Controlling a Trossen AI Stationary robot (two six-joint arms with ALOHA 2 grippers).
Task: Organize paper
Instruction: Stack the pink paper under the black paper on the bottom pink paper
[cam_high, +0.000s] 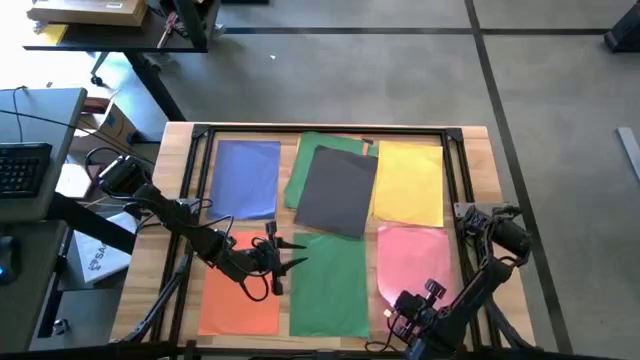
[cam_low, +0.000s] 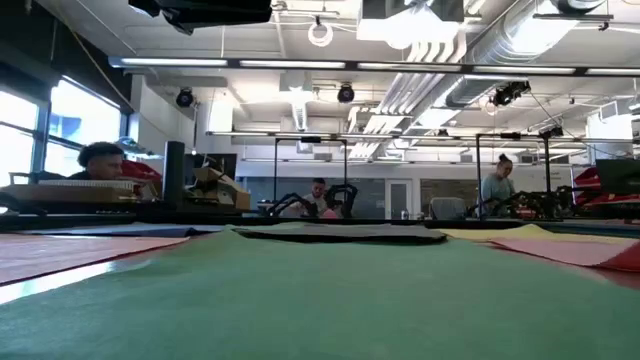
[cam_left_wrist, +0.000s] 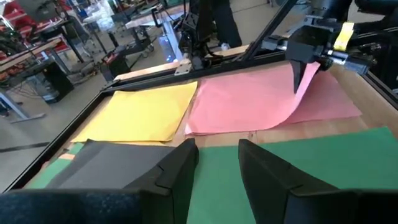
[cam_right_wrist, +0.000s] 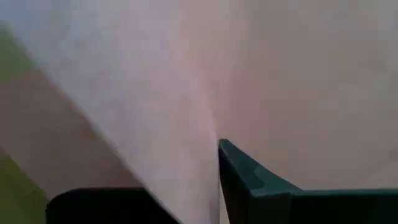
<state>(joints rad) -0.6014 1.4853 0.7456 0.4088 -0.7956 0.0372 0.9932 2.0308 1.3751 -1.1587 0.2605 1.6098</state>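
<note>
The right gripper (cam_left_wrist: 306, 70) pinches the pink sheet (cam_high: 412, 262) at the desk's (cam_high: 480, 180) near right corner, curling its edge up. Thin and floppy, it's best held by an edge. The left gripper (cam_high: 283, 256) hovers narrowly open over the green sheet (cam_high: 330, 285).

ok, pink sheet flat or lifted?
Lifted at one corner: the right end effector pinches the pink sheet and curls its edge off the table; the rest lies flat.
</note>
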